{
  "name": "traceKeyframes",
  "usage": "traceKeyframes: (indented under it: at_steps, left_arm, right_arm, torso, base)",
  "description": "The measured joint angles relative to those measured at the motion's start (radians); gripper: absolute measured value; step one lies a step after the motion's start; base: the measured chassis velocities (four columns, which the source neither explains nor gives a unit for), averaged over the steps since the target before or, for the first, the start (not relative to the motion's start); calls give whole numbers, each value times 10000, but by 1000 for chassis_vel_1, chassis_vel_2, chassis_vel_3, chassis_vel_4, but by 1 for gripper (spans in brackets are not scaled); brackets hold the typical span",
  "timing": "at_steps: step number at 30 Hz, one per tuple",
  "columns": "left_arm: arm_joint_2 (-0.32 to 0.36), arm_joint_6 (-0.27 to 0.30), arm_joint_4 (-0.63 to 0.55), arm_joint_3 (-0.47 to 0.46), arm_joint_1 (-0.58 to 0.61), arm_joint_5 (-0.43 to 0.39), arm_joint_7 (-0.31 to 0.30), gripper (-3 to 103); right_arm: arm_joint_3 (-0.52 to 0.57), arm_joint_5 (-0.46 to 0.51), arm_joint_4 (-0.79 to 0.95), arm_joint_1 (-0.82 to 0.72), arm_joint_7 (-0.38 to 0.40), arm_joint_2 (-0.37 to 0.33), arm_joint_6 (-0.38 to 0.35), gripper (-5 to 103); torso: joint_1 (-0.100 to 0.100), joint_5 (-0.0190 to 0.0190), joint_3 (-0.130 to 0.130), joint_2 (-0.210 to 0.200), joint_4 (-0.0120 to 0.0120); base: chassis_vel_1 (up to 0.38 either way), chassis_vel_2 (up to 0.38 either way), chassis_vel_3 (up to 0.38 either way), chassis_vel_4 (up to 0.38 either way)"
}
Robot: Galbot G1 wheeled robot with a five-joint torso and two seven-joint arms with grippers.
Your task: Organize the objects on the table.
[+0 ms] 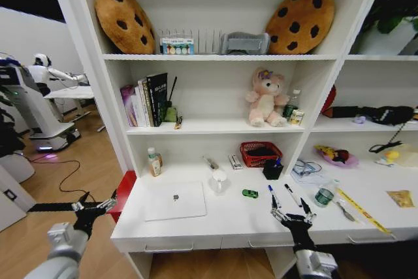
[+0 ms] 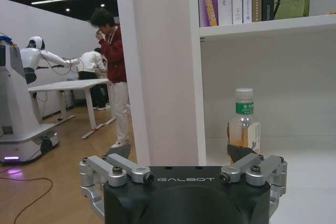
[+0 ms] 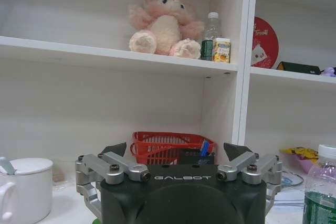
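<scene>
Just beyond right gripper (image 1: pixel 291 214) spread fingers: pens (image 1: pixel 274 195) on table (image 1: pixel 228 220); left gripper (image 1: pixel 98 204) also spread.

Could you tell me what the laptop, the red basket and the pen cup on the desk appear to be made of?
The laptop looks like matte silver metal, likely aluminium: an even pale sheen with a dark logo on the lid. The red basket seems to be moulded plastic, given its open lattice walls and uniform colour. The pen cup is black and dull, possibly plastic or fabric; its surface is too small to tell.

wrists: black housing, white GALBOT lettering | linkages: silver, dark screws | jaws: black tips | forearms: grey
</scene>
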Motion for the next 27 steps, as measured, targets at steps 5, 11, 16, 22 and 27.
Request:
traceKeyframes:
  at_steps: [5,11,16,22,27]
  left_arm:
    - [11,-7,-3,26,-30,2,0,100]
    - [46,-9,8,58,-69,-12,-9,100]
    - [64,-12,18,71,-87,-24,-23,100]
    - [76,-13,25,81,-99,-35,-33,100]
    - [82,-13,30,86,-106,-42,-40,100]
  right_arm:
    - [2,393,89,-76,-505,-149,-221,100]
    - [224,2510,-263,251,-2022,-1550,-261,100]
    - [655,2993,-1759,1666,-2710,-2910,260,100]
    - [551,3507,-3296,3326,-3352,-3890,301,100]
    - [-40,4193,-4629,4425,-5717,-4537,10,100]
  torso:
    - [1,0,1,-1,-1]
    - [1,-1,1,0,1]
    - [2,3,2,-1,2]
    - [4,0,3,-3,4]
    - [3,-1,2,-3,2]
  base:
    - [0,0,0,0]
    - [0,0,0,0]
    - [0,0,0,0]
    - [0,0,0,0]
    - [0,0,0,0]
